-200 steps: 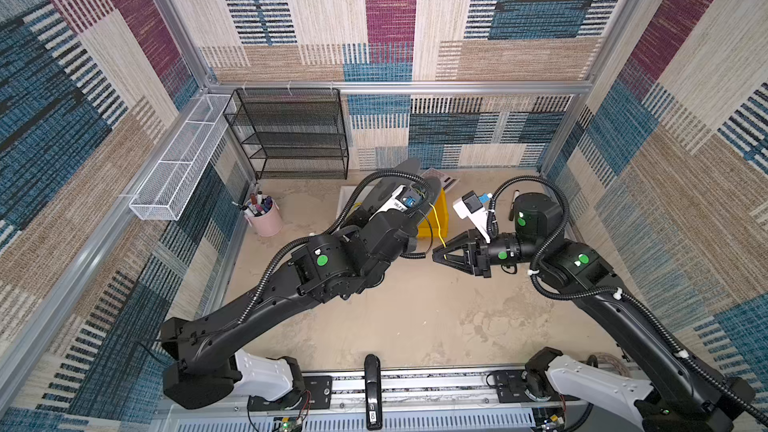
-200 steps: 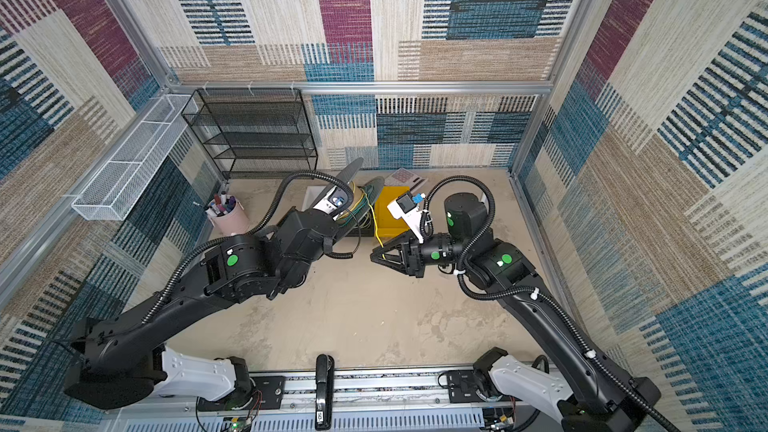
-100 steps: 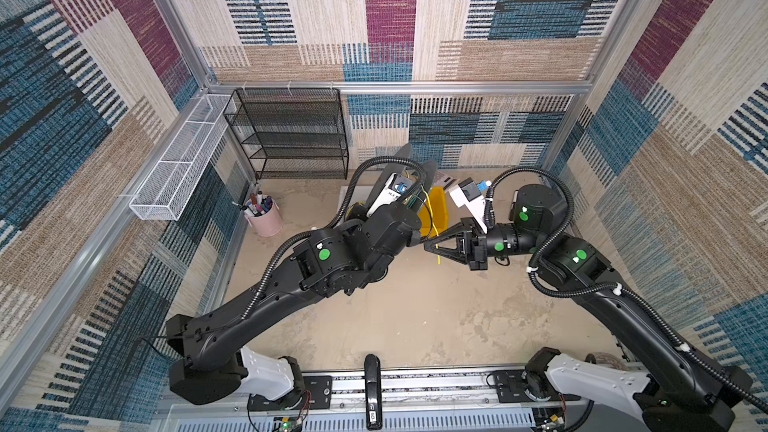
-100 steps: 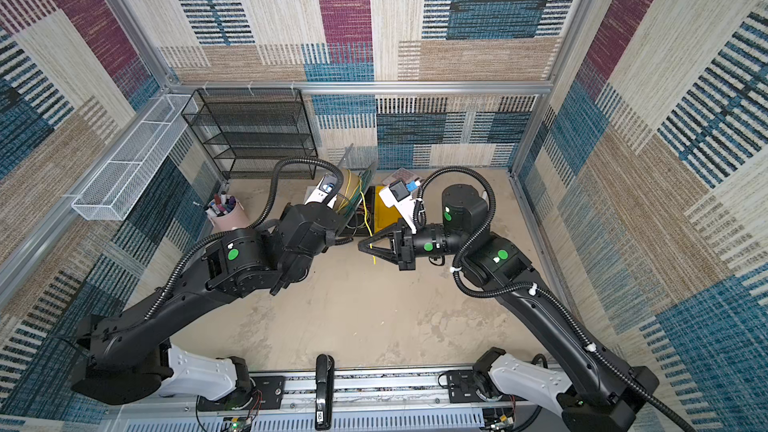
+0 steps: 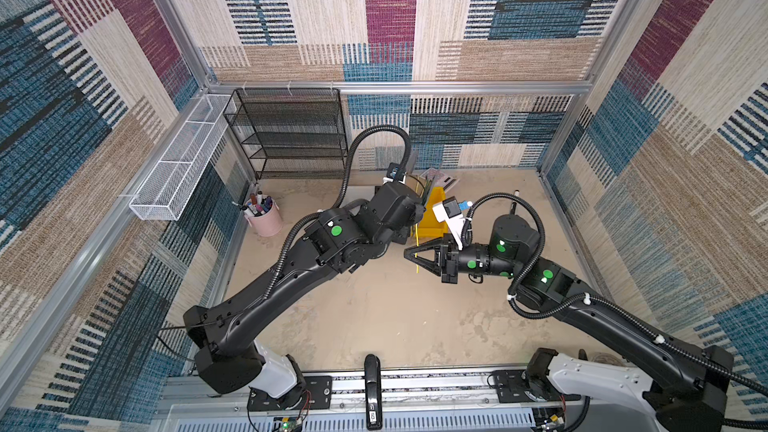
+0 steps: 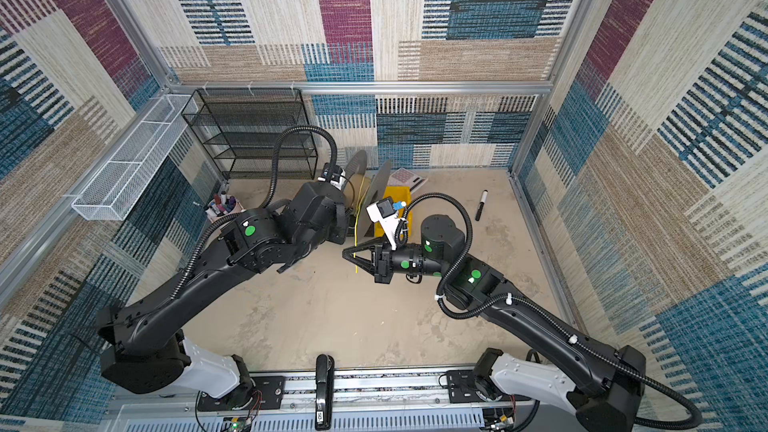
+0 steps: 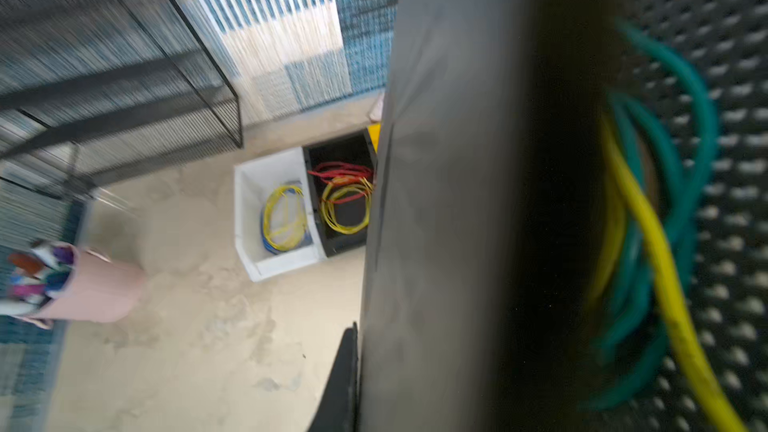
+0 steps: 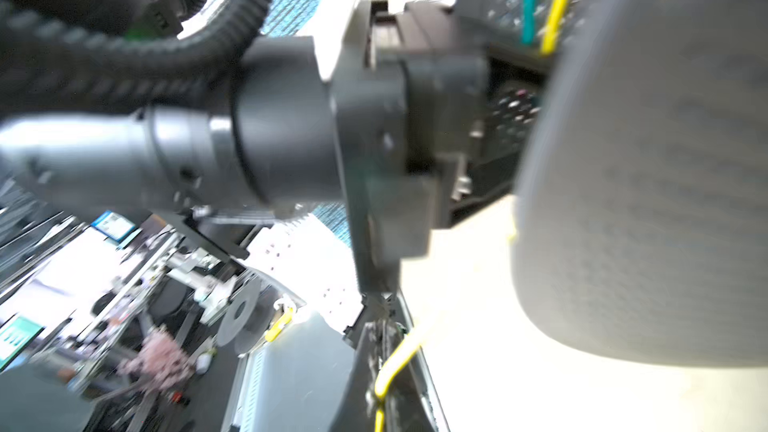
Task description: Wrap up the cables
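Grey perforated spool (image 6: 380, 189), beside the left gripper (image 7: 348, 371) (whose grip we cannot tell), already carries turns. Our black right gripper (image 6: 348, 254) is pinched closed on the thin yellow wire (image 6: 356, 265) near it; seemingly only a short tail remains.

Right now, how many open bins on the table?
3: white plastic bin, black plastic bin beside it, yellow plastic bin next to that. Others may be hidden.

No writing can be read; the label (image 5: 372, 415) on the black handle (image 5: 372, 371) is too small.
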Robot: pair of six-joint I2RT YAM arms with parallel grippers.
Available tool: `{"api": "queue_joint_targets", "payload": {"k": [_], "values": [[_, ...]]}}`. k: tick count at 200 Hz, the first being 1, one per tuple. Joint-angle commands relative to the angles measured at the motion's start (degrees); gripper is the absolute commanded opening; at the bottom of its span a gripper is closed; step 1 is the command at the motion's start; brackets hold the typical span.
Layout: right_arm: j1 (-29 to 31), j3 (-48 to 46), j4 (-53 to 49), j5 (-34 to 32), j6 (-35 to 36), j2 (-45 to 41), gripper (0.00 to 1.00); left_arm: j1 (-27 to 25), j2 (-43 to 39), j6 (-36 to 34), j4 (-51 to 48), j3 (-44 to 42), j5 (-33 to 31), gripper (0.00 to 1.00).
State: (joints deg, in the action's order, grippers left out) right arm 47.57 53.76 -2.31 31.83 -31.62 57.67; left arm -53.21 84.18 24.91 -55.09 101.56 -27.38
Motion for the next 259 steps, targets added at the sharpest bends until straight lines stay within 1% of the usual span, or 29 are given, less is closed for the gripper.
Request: {"api": "queue_joint_targets", "payload": {"k": [1, 18, 29, 40, 55, 66, 92, 108, 128, 141, 159, 189, 209, 259], "values": [[0.96, -2.43, -8.92, 1.39, 2.0, -1.84, 0.0, 2.82, -2.39, 13.09, 17.36, -0.77, 2.28, 0.0], [1.03, -2.03, -13.03, -7.14, 4.51, -1.9, 0.0, 3.15, -3.53, 14.65, 17.09, -1.2, 5.0, 0.0], [0.97, -1.93, -14.27, -11.1, 5.75, -1.75, 0.0, 3.31, -4.6, 16.25, 18.03, -2.52, 7.43, 0.0], [0.98, -1.39, -15.76, -14.39, 6.95, -1.03, 0.0, 3.44, -6.15, 18.39, 21.2, -5.89, 10.72, 0.0], [1.03, -0.76, -17.59, -19.37, 8.18, -0.2, 0.0, 4.32, -8.38, 23.29, 27.08, -11.69, 15.81, 0.0], [0.97, -0.66, -18.33, -23.94, 8.69, -0.44, 0.0, 5.27, -9.09, 25.98, 28.88, -13.62, 18.92, 0.0], [0.98, 0.27, -21.76, -35.2, 10.91, -2.69, 0.0, 5.91, -10.64, 27.68, 27.91, -14.56, 20.42, 0.0], [0.99, 0.68, -22.76, -40.14, 12.93, -4.26, 0.0, 6.67, -11.76, 28.64, 27.46, -14.99, 22.77, 0.0], [0.98, 1.17, -22.89, -44.21, 15.84, -4.93, 0.0, 8.46, -12.12, 31.13, 27.92, -15.64, 29.34, 0.0], [0.98, 0.63, -21.47, -45.46, 17.9, -5.26, 0.0, 9.12, -12.03, 33.19, 29.18, -16.28, 33.5, 0.0], [1.01, 0.3, -20.57, -48.9, 20.79, -5.03, 0.0, 9.52, -12.03, 35.58, 30.82, -17.43, 37.47, 0.0], [0.99, 0.08, -20.5, -57.68, 25.99, -5.69, 0.02, 10.29, -13.46, 37.24, 30.13, -18.28, 39.61, 0.0], [1.02, -0.84, -19.36, -61.99, 29.69, -6.51, 0.03, 11.09, -14.02, 38.31, 29.99, -18.44, 41.62, 0.0], [1.02, 1.26, -21.12, -69.02, 37.81, -2.75, 0.01, 11.25, -12.81, 37.73, 27.52, -17.28, 46.66, 0.0]]}}
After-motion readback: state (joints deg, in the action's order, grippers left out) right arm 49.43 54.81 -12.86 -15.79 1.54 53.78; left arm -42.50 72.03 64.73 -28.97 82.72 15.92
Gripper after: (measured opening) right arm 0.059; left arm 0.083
